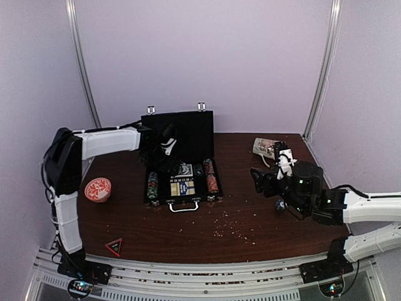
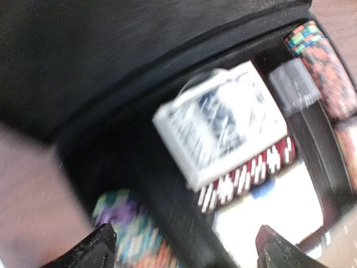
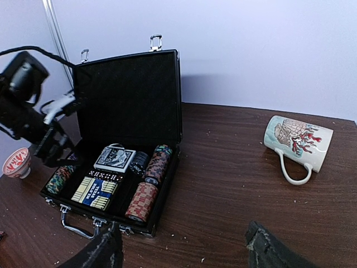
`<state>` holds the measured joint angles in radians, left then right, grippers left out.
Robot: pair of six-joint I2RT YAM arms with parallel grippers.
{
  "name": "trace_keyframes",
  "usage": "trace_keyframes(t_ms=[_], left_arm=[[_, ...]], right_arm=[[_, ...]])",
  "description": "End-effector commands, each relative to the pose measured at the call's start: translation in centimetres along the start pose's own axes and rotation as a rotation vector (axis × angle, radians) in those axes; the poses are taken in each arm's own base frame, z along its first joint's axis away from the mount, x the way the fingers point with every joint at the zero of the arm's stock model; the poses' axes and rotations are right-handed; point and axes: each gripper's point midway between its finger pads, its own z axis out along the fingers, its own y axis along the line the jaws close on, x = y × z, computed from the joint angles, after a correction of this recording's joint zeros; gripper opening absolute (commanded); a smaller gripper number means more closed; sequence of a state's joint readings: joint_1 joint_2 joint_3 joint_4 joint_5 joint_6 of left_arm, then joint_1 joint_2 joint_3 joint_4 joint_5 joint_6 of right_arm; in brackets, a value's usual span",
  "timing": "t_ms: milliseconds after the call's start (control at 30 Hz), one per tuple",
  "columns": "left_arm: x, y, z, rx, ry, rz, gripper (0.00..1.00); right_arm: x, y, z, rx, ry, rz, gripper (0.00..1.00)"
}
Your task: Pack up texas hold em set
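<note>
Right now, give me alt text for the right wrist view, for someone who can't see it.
An open black briefcase stands on a wooden table, lid upright, holding striped chip stacks and boxed card decks. The left gripper hangs over its left side; a white printed mug lies tipped over at right. The open right gripper frames the bottom edge.

One briefcase (image 3: 128,95), two card decks (image 3: 114,159), one mug (image 3: 298,142), one dish (image 1: 98,189).

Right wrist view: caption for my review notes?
Open briefcase holding chip stacks and card decks, left gripper at its edge, mug on its side nearby.
</note>
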<state>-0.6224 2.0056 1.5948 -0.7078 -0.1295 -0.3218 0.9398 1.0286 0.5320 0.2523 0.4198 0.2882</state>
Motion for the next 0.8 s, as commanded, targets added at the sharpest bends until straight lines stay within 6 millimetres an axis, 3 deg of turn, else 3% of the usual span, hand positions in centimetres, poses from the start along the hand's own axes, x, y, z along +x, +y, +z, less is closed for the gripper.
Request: trace_keyframes(t_ms=[0, 133, 300, 400, 600, 767], left_arm=[[5.9, 3.0, -4.3, -0.075, 0.004, -0.156, 0.89], [14.5, 5.0, -6.2, -0.122, 0.076, -0.300, 0.88], [23.1, 5.5, -7.6, -0.106, 0.191, -0.504, 0.87], [25.4, 5.4, -8.2, -0.100, 0.234, -0.588, 0.86], [26.2, 6.7, -10.5, -0.180, 0.239, -0.697, 0.83], [28.8, 5.5, -10.6, -0.139, 0.322, -0.839, 0.79]], right_arm=[[-0.5, -0.1, 0.1, 0.004, -0.013, 0.014, 0.76], [-0.5, -0.2, 0.1, 0.007, -0.013, 0.016, 0.76], [-0.5, -0.1, 0.0, 0.003, -0.012, 0.017, 0.76], [-0.6, -0.2, 0.0, 0.005, -0.014, 0.019, 0.76], [-0.4, -0.1, 0.1, 0.005, -0.008, 0.015, 0.76], [-0.3, -0.1, 0.2, 0.009, -0.002, 0.011, 0.76]])
